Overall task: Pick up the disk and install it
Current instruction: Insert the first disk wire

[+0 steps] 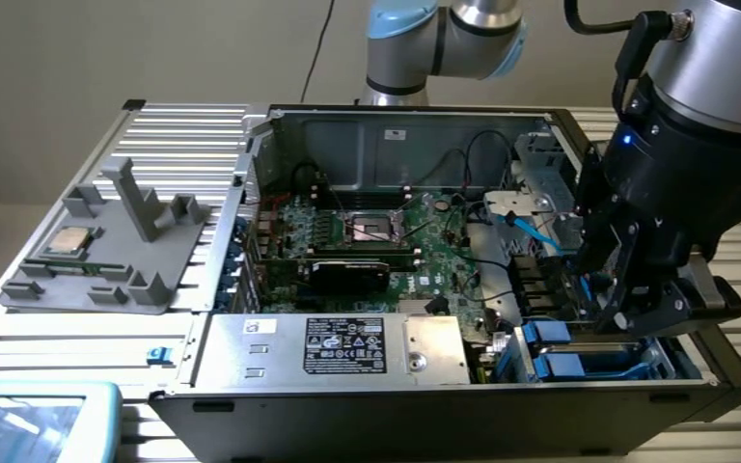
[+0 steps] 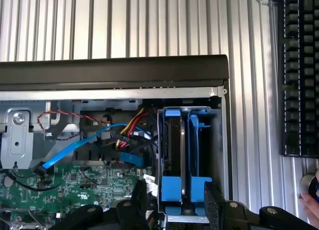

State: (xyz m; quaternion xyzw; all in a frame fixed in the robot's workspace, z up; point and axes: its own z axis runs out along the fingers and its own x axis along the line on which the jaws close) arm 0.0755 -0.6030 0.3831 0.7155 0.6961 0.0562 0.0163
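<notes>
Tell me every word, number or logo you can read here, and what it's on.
No text is readable.
On the black label of the power-supply box: print too small.
On the white sticker beside it: blurred.
On the circuit board: markings too small.
On the keyboard: keys unreadable.

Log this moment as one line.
gripper open, above drive bay | disk in blue carrier, inside bay | held: nothing

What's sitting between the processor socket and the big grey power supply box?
A black card stands on the green board between the processor socket and the power supply box, as the exterior view shows.
</notes>
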